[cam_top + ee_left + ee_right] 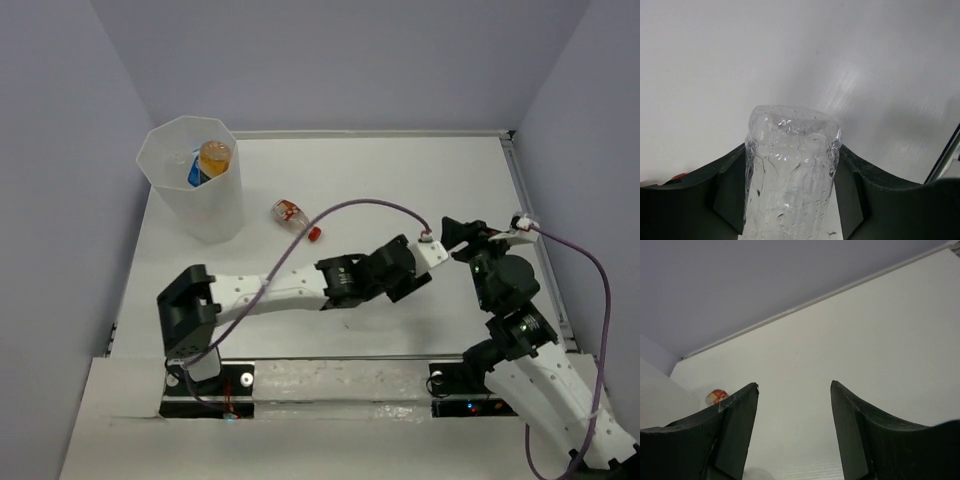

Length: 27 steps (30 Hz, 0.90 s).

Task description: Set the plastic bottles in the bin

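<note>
Overhead, the bin (190, 200) at the surface's (400, 170) far-left corner holds an orange bottle (214, 158) and a blue-labelled bottle (195, 173); a red-labelled bottle (291, 213) lies nearby. Left wrist: the left gripper (792, 150) jaws clamp a clear bottle (790, 185). Right wrist: the right gripper (794, 385) jaws stand wide.

White table (400, 180) w/ bin (200, 212) far-left, red-cap bottle (291, 212) nearby

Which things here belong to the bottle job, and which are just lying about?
Job: bin; orange bottle and blue-labelled bottle inside it; red-labelled bottle on the table; clear bottle in the left tool.
Not the job: purple cables.
</note>
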Each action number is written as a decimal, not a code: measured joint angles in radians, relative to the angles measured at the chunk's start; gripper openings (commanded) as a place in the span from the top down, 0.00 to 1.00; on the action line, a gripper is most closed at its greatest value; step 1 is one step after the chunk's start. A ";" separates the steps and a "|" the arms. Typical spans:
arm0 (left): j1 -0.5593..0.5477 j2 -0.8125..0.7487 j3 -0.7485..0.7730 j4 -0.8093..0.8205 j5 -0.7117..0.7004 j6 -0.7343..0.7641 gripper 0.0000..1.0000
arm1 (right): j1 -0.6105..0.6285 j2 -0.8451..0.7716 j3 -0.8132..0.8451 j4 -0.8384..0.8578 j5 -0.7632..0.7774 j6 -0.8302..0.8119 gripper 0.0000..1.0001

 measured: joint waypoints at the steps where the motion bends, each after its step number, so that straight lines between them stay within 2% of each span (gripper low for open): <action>1: 0.014 -0.063 -0.012 -0.001 -0.015 -0.007 0.63 | 0.000 0.012 0.000 0.005 -0.009 0.000 0.35; 6: 0.197 -0.441 -0.053 0.055 -0.085 -0.072 0.62 | 0.000 0.085 -0.001 0.072 -0.078 0.005 0.33; 9: 0.389 -0.645 -0.066 0.156 -0.108 -0.120 0.62 | 0.000 0.172 0.000 0.175 -0.138 0.012 0.32; 13: 0.624 -0.773 0.012 0.233 -0.130 -0.173 0.61 | 0.000 0.387 0.010 0.293 -0.247 0.024 0.30; 19: 0.971 -0.717 0.183 0.338 -0.092 -0.241 0.61 | 0.069 0.718 0.086 0.360 -0.354 0.010 0.27; 22: 1.131 -0.626 0.224 0.388 -0.043 -0.289 0.61 | 0.114 0.846 0.164 0.375 -0.393 -0.019 0.23; 27: 1.325 -0.439 0.246 0.436 0.056 -0.381 0.60 | 0.138 1.019 0.349 0.346 -0.492 -0.101 0.16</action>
